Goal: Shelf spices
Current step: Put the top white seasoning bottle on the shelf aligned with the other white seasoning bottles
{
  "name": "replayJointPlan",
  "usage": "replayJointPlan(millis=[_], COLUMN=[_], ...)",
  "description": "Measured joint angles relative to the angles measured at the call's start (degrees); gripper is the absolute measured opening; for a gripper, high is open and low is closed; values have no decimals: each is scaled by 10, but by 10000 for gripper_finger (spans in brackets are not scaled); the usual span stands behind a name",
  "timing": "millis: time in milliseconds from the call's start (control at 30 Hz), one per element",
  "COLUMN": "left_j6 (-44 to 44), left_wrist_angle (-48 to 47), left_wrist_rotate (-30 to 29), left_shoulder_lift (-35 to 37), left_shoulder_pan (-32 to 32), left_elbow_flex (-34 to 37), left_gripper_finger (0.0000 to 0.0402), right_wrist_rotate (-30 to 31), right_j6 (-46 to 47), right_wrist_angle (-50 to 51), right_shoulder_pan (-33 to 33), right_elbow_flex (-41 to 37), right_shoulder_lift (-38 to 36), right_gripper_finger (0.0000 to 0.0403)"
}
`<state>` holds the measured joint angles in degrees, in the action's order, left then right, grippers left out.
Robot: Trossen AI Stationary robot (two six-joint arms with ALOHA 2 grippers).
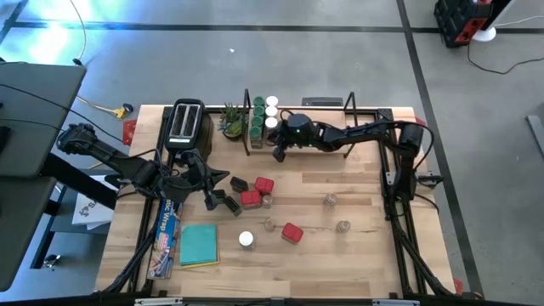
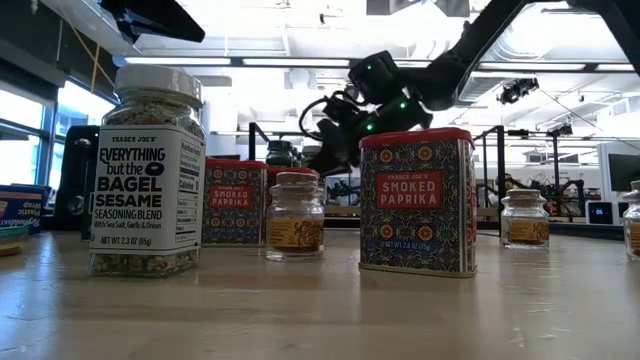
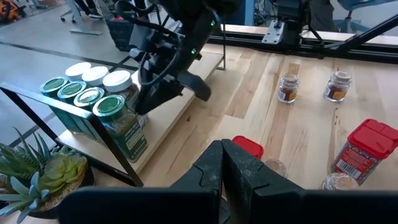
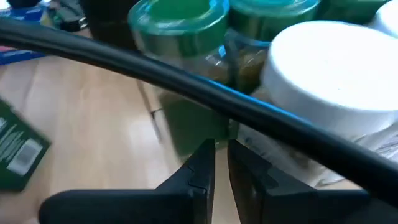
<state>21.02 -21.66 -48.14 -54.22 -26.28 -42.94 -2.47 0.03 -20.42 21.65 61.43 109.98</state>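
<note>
Light-wood table (image 1: 357, 246) — matt, glass jars (image 2: 296, 215)
</note>
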Motion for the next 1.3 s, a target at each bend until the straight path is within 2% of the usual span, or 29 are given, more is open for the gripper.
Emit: replayJointPlan(millis=[533,733,967,1300], left_j6=[-1,-1,-1,-3], left_wrist_angle=[1,1,1,6], left_wrist_rotate=[0,0,0,0], left_shoulder_lift=[0,0,0,0], left_shoulder_pan=[0,0,0,0], left_elbow_flex=[0,0,0,0], left_gripper_finger=[3,3,3,3], right_wrist_rotate=[5,6,37,68], right_j6=[-2,0,14,13], right_wrist_angle=[-59,-22,23,-21], right_shoulder_pan=[1,-4,-12,-10], right_elbow_flex=[0,0,0,0], right_shoulder_lift=[3,-22,-28,-2], right_gripper_finger=[38,38,38,38])
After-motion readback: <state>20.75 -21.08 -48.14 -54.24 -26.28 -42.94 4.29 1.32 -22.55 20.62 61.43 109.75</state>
